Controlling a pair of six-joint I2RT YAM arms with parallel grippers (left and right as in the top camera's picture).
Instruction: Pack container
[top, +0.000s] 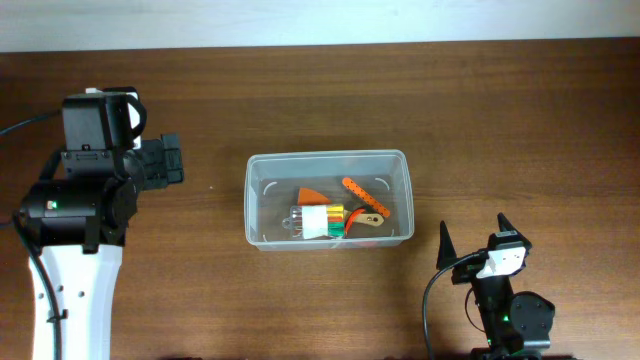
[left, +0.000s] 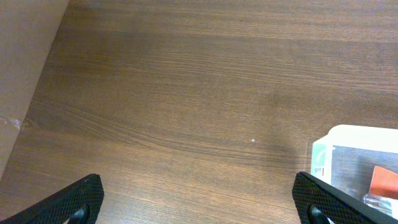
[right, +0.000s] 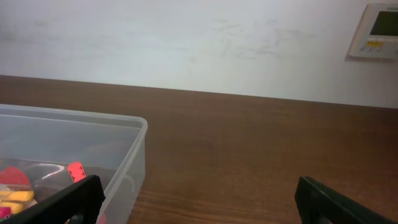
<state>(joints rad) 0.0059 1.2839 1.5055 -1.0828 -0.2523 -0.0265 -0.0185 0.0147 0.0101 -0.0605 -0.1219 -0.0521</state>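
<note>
Container (top: 327, 155) holds small tools (top: 335, 215); left claw (top: 168, 160) and right claw (top: 473, 224) stand well away.

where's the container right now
In the overhead view the container sits in the middle of the table, closer to the right gripper at the bottom right than to the left gripper.

You see a clear container (top: 326, 154) with an orange wedge (top: 312, 194), an orange strip (top: 366, 197) and a white-banded yellow-and-green bundle (top: 320, 221) inside it, on a dark brown wood-grain table (top: 500, 110).
</note>
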